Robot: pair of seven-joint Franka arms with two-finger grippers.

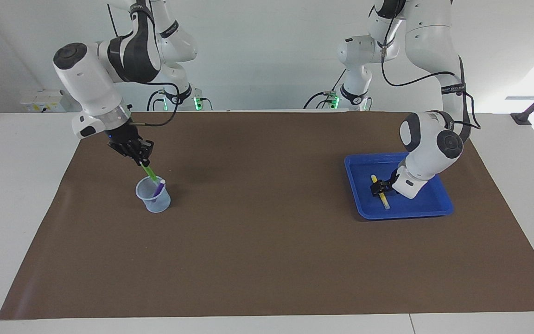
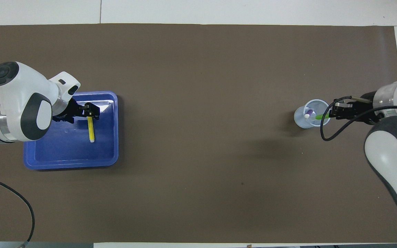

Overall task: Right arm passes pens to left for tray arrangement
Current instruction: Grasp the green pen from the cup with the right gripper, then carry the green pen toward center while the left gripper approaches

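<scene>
Right gripper (image 1: 143, 160) is clamped tight on the top of the green pen (image 1: 150, 174), which slants up out of the little translucent cup (image 1: 154, 197) at the right arm's end of the brown mat (image 1: 267, 260), its lower end just at the cup's rim or barely inside, hard to say which from here. The purple pen (image 1: 159, 187) leans in the cup beside it, pale cap up. Down at the other end, the left gripper (image 1: 378, 187) sits low inside the blue tray (image 1: 399, 212), jaws spread wide, right over the upper part of the yellow pen (image 1: 381, 192); that pen lies flat on the tray floor and looks let go, nothing pinched. So I'd call it one pen placed, the second being drawn for the hand-off, the third waiting. What comes next, I reckon: the right arm needs to get the green pen clear of the rim without tipping that light cup or dragging the purple one along, then carry it toward the middle of the mat, while the left arm lifts straight up off the yellow pen so as not to nudge it and comes across to meet it with open jaws
</scene>
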